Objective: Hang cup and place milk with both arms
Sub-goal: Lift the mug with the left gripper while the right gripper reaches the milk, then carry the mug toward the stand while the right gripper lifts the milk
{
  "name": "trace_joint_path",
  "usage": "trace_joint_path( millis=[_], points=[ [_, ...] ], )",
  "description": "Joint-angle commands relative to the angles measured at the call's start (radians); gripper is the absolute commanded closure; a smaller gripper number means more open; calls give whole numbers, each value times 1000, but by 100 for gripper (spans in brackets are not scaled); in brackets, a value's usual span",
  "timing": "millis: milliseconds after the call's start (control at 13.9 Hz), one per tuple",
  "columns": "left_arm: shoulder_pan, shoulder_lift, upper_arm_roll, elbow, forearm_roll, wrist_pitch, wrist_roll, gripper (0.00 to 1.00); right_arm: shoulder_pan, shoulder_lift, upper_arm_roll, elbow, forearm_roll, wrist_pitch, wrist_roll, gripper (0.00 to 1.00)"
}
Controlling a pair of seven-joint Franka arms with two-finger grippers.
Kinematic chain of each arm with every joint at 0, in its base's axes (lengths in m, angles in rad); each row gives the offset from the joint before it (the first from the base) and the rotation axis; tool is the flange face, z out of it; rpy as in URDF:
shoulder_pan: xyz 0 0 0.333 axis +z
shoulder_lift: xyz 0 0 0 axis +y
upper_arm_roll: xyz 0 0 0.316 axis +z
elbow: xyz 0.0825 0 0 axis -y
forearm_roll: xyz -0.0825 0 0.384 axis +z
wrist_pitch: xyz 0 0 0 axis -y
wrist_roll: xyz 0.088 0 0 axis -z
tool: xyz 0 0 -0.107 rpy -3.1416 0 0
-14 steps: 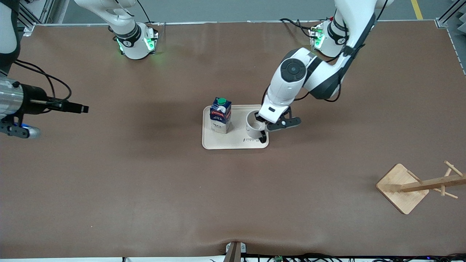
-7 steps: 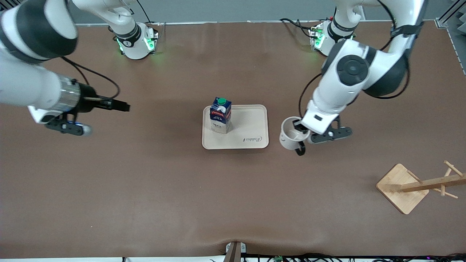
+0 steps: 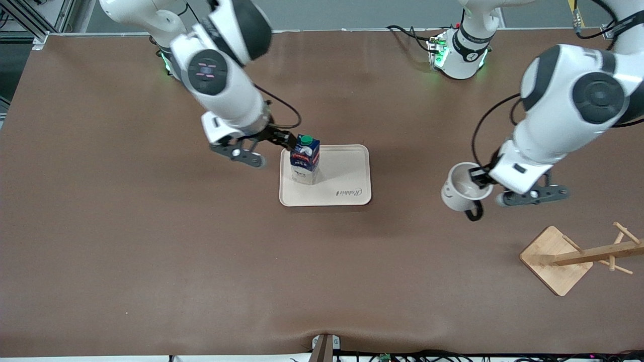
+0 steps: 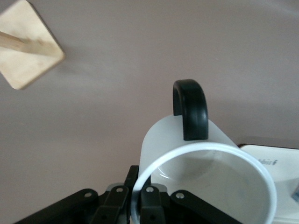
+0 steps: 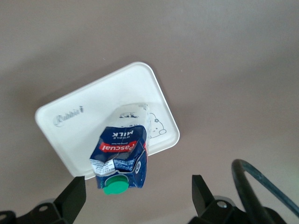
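Left gripper [image 3: 480,177] fingers clamp the cup [image 3: 460,193] rim; right gripper [image 5: 138,196] fingers gape above the milk [image 5: 122,156].

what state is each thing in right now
cup: lifted off the tray, held by its rim, upright, over bare table
left pincer: shut on the cup's rim
milk: upright on the tray, cap on, not held
right pincer: open, above the milk
tray: flat on the table, holds only the milk
wooden rack: standing, nothing hung on it

Robotics lab: 2 table-mounted arms [image 3: 221,85], aluminium framing [image 3: 30,17], loose cables [image 3: 417,35]
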Motion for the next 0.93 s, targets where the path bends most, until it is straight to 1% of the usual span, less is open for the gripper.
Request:
trace_joint_path(
  millis=[0,215,359,574,861],
  points=[
    [70,-46,-8,8,13,-48,97,100,40,41,-14,-10,-31,53,63,0],
    [156,-56,-8,26,12,-100,218,100,72,50,-14,-56,-31,135,80,0],
    [213,-58,-7,32,7,-102,316,100,83,58,-14,-54,-31,139,145,0],
    [283,-56,-7,34,7,-102,465,100,86,67,-13,-53,-18,139,148,0],
    [331,-52,-5,34,13,-101,587,100,106,93,-13,-54,-18,141,148,0]
  ],
)
